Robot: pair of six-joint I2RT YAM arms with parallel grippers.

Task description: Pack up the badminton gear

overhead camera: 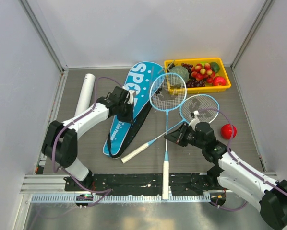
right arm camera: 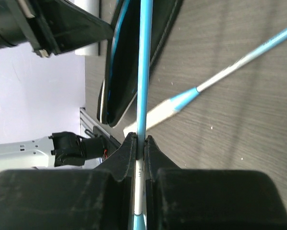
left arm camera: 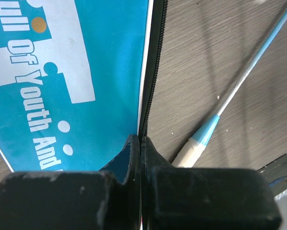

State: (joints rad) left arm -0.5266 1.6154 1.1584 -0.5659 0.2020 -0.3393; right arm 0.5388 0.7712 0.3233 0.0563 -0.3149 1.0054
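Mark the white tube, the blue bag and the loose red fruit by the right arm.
white tube (overhead camera: 84, 94), top view, middle of its body.
blue bag (overhead camera: 142, 81), top view, printed wide end.
red fruit (overhead camera: 228, 131), top view, its centre.

Left fingers (left arm camera: 132, 154) pinched together, right fingers (right arm camera: 129, 149) clamped close

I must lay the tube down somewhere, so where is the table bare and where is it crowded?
Bare: the near strip between the slanted handle and the straight handle; also between the red ball and the right wall. Crowded: the centre, where the racket heads meet beside the bag and the yellow tray.
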